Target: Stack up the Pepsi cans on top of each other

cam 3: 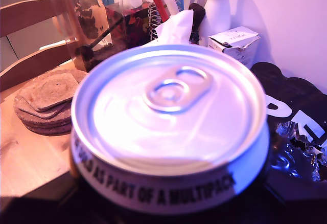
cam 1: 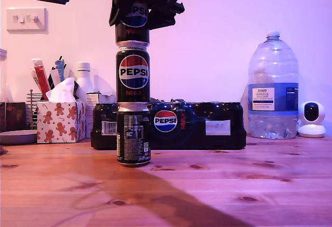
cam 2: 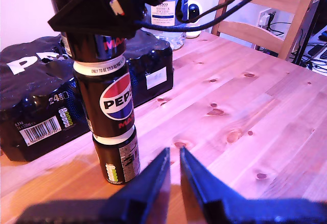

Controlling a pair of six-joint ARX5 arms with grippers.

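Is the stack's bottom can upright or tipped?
Upright: the bottom can stands on the table, carrying the middle can.

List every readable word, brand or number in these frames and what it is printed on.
"PEPSI": top can.
"PEPSI", "MAX": middle can.
"PEPSI", "MAX", "24": multipack.
"AS PART OF A MULTIPACK": top can's rim, second wrist view.
"TESCO": water bottle.
Bottom can small print and the multipack barcode digits: too small to read.

My second tool (cam 1: 136, 15) clamped round top can (cam 1: 133, 24), high above table (cam 1: 218, 185). My first tool (cam 2: 173, 165) low beside bottom can (cam 2: 117, 157), jaws slightly apart, empty.
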